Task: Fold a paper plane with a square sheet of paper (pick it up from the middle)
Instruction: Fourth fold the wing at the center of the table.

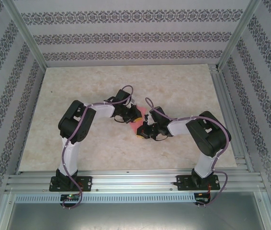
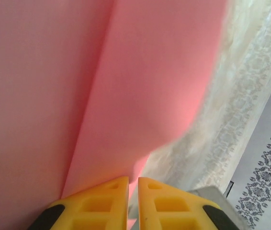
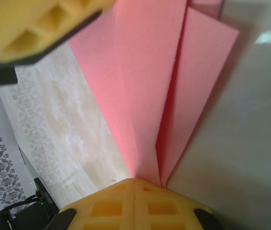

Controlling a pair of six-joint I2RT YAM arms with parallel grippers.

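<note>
Where the two arms meet at the centre of the top external frame, the sheet of paper (image 1: pixel 139 120) sits between the left gripper (image 1: pixel 131 114) and the right gripper (image 1: pixel 145 130), over the pale table (image 1: pixel 78 86). From that view you cannot tell whether it clears the surface.

Left wrist view: the sheet of paper (image 2: pixel 150 72) covers the upper left and centre of the frame. One long crease (image 2: pixel 95 96) runs from the top down toward the yellow fingertips (image 2: pixel 102 206) at the bottom edge. These jaws are closed to a thin slit with pink showing inside it, so read them as still slightly apart, not pinching the sheet's lower edge.

Right wrist view: the right gripper (image 3: pixel 134 184) at bottom centre has its jaws pressed together with no gap. Several folded layers of the sheet (image 3: pixel 145 72) fan upward out of that pinch. A blurred finger (image 3: pixel 35 26) of the left gripper crosses the upper left corner.

Handling, as a judgement: treat the sheet as very light, thin and limp, stiff only along its creases. It should keep a fold once pressed. It will likely buckle, crumple or tear if your two grips pull apart or twist against each other. The stacked layers look smooth and may slide over one another.

Take hold on the folded spine, where the layers lie together, near the middle of its length. Avoid gripping a single loose flap, which would bend away.
</note>
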